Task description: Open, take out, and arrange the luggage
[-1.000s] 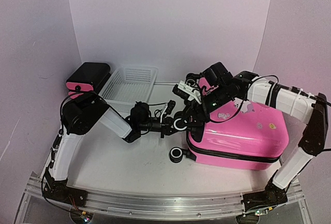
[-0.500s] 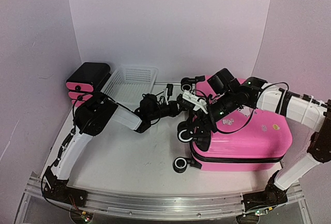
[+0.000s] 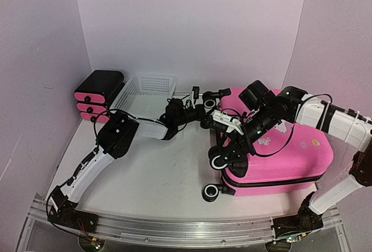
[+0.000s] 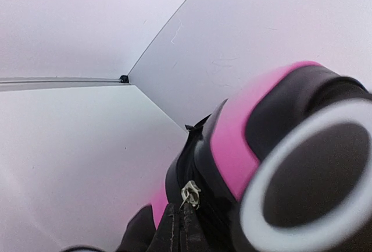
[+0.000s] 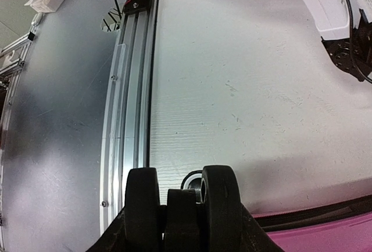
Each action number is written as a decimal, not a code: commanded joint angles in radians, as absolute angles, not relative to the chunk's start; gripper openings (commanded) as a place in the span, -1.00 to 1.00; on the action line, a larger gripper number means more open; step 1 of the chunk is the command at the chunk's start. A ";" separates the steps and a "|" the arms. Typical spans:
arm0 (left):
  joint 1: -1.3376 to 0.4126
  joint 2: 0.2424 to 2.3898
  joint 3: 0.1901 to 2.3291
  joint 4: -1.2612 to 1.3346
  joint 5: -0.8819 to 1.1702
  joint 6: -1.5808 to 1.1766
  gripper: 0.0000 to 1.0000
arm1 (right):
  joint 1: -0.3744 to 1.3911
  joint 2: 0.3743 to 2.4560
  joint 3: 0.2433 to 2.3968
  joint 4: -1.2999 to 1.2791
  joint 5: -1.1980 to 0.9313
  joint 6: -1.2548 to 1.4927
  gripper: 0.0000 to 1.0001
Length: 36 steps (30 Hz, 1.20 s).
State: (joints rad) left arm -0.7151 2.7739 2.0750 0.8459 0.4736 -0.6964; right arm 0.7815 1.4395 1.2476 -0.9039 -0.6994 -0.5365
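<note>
**Item: pink suitcase (image 3: 285, 153), hard shell, one.**

Location: it lay flat on the surface (image 3: 157, 170), just to the right of the white basket (image 3: 145, 92), with its wheeled end turned toward the basket.

Progress: early in the opening step, by my reading.
- The two halves sat together, and the black zip band along the near side looked closed.
- The lid was not yet lifted, and I saw nothing from inside.
- Left to do: running the zip round, lifting the lid, then taking out and arranging the contents.

Left fingers (image 4: 174, 231): pressed tight together, pinching the small metal zip pull (image 4: 189, 194). This was at the suitcase corner nearest the basket, beside a large white-rimmed wheel (image 4: 314, 176). The pull sat right at the fingertips, against the zip band.

Right fingers (image 5: 142, 205): part open, one on each side of a black wheel mount (image 5: 183, 217) at the nearer corner of the same end. The mount filled the gap, so I took this for a steadying grip. The pink shell showed just beyond them.

Other: a black drawer unit (image 3: 99, 92) with pink fronts stood on the far side of the basket, well apart from the suitcase.
</note>
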 commanded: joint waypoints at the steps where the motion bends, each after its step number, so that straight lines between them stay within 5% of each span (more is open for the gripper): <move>1: -0.660 2.844 2.240 0.726 0.333 -0.667 -1.00 | 0.820 1.390 1.207 -1.251 -1.005 -0.493 -1.00; 9: -0.660 2.753 2.122 0.698 0.294 -0.629 -0.93 | 0.824 1.415 1.238 -1.063 -0.827 -0.316 -1.00; 13: -0.660 2.526 1.824 0.699 0.308 -0.586 -0.32 | 0.821 1.404 1.246 -0.886 -0.659 -0.210 -1.00; 21: -0.661 2.076 1.359 0.698 0.446 -0.547 0.25 | 0.749 1.499 1.371 -0.745 -0.330 -0.020 -1.00; 33: -0.784 1.642 0.917 0.689 0.437 -0.534 0.33 | 0.604 1.993 1.856 -0.658 -0.083 0.195 -1.00; 36: -0.832 1.543 0.813 0.655 0.381 -0.476 0.34 | 0.599 2.162 2.066 -0.686 -0.104 0.213 -0.75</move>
